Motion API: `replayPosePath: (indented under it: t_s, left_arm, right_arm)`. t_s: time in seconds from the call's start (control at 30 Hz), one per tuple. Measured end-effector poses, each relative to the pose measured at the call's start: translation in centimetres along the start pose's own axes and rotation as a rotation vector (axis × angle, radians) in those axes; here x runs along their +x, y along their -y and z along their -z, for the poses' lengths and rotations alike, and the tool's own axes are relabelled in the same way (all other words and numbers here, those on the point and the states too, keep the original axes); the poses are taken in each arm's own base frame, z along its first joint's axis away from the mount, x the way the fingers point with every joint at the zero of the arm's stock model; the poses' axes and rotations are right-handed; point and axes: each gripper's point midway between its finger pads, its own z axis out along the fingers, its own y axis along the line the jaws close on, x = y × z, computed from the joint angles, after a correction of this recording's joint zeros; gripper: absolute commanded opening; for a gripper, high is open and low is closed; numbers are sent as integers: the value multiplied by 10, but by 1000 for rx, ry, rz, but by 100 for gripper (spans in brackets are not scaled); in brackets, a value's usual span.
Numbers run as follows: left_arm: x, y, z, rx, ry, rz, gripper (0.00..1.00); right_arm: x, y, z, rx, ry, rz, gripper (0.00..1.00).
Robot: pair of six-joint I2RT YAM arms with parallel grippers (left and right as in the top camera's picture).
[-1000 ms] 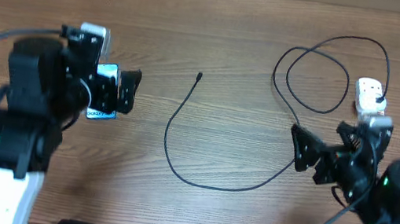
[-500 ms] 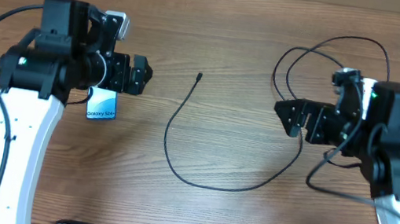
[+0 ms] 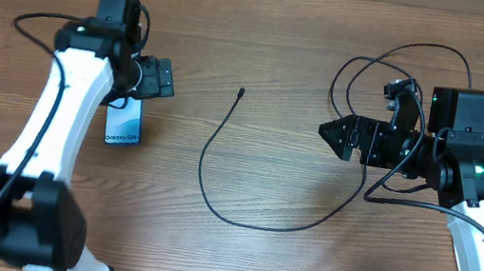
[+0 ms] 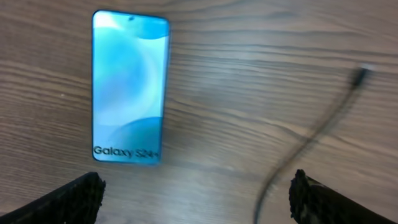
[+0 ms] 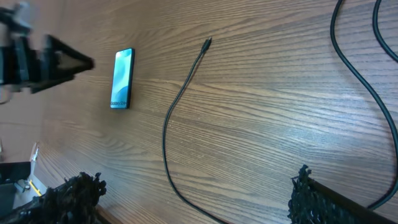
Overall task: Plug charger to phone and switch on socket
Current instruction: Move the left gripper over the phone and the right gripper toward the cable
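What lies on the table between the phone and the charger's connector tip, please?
Nothing: only bare tabletop separates the phone from the charger's connector tip, clearest in the left wrist view; the right wrist view agrees.

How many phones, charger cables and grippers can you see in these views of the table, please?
Phones: 1, the phone
Charger cables: 1, the charger
Grippers: 2, the left gripper and the right gripper, both open
Total: 4
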Motion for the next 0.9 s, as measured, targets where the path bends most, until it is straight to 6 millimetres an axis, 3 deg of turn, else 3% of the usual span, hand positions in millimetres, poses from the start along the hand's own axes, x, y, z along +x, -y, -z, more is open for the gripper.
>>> replayPosePath:
  t_s: [0.13, 0.27, 0.77, 0.9]
  left_arm:
    - [-2, -10, -33, -74, -40, 35, 100]
    - [-5, -19, -49, -133, -45, 40, 100]
    - [-31, -58, -52, -187, 27, 126, 100]
    - [-31, -65, -61, -172, 6, 144, 100]
  right_arm:
    - [1, 0, 0, 0, -2, -2, 100]
    - [1, 0, 0, 1, -3, -2, 100]
    - [4, 1, 0, 3, -15, -10, 100]
    - [4, 1, 0, 3, -15, -11, 100]
